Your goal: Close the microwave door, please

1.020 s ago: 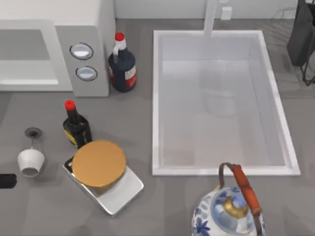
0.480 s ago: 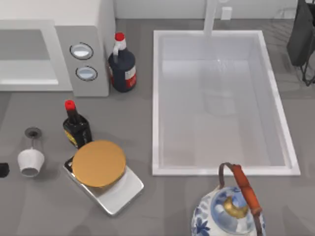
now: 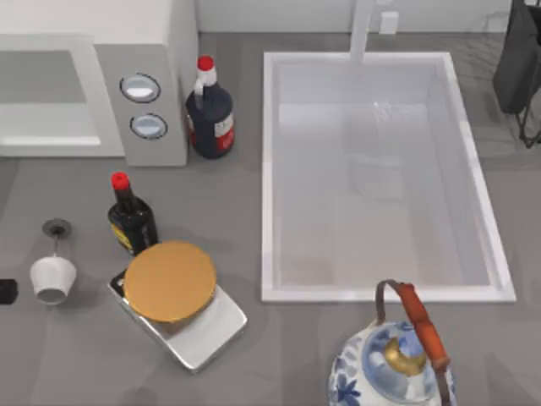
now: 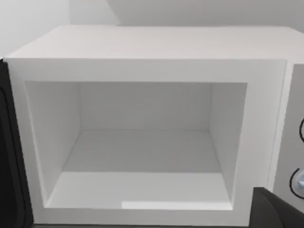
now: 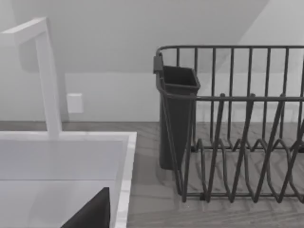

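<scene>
One microwave (image 3: 93, 93) is sitting at the table's far left, its cavity gaping open toward my left wrist camera, with the dark edge of the microwave door (image 4: 8, 156) swung out beside it. Whether my jaws are apart or together, I cannot tell.

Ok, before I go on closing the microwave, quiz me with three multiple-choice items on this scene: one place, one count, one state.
1. Where is the blue-and-white teapot? A in the sink; B on the table at the top view's bottom edge; C on the dish rack.
2. How many red-capped bottles stand on the table? A one; B two; C three.
3. The microwave cavity is: A uncovered; B covered by the door; C holding a plate.
Answers: B, grey tabletop surrounds it; B, one beside the microwave, another by the scale; A, the left wrist view looks straight into the bare cavity.
</scene>
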`<state>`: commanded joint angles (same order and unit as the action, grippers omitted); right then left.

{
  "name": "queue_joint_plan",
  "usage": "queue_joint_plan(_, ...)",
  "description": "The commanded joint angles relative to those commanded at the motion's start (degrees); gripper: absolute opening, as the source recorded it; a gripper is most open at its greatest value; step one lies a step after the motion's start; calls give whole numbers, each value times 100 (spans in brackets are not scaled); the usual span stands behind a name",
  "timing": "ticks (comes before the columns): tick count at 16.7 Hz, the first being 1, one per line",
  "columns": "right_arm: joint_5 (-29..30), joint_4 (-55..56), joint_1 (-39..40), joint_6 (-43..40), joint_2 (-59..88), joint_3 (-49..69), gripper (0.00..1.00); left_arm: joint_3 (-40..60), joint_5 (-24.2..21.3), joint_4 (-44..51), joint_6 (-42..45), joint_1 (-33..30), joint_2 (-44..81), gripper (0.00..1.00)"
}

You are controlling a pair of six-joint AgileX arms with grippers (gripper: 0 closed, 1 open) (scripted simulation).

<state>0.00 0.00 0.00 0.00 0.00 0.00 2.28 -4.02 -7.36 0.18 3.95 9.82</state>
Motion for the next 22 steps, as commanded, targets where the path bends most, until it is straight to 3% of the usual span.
queue_joint_plan(6,0,0,0,0,0,0,100,-285,1220,855,-22,-1219,-1176,0)
queue_joint_plan(9,0,0,0,0,0,0,100,-330,1369,995,-25,-1368,-1325,0)
queue_joint_plan(13,0,0,0,0,0,0,100,-325,1449,903,-28,-1447,-1245,0)
queue_joint_plan(19,0,0,0,0,0,0,100,-504,2583,154,-18,-2581,-678,0)
queue_joint_plan(22,0,0,0,0,0,0,100,-538,2771,1,-16,-2769,-560,0)
